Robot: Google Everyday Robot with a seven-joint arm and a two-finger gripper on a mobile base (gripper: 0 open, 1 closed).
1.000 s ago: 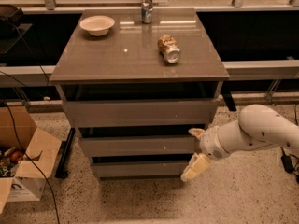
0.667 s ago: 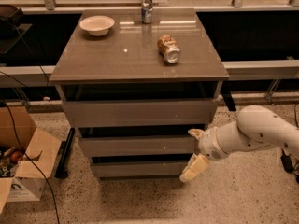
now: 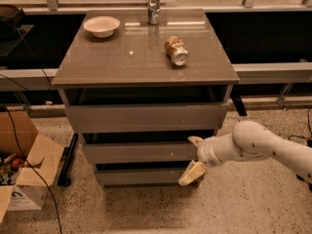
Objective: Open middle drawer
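The middle drawer is the grey-brown flat front of medium height, between a taller front above and a slim front below. My gripper is at the drawer's right end. Its cream fingers are spread open: the upper fingertip is at the front's top right corner, and the lower finger hangs below the front's bottom edge. Nothing is held. A dark gap shows above the middle front. My white arm reaches in from the right.
The grey cabinet top carries a white bowl, an upright can and a can lying on its side. An open cardboard box stands on the floor at the left. A light grey rail runs behind the cabinet.
My gripper has shifted slightly left, closer over the right end of the middle drawer front. The drawers and the things on top have not moved.
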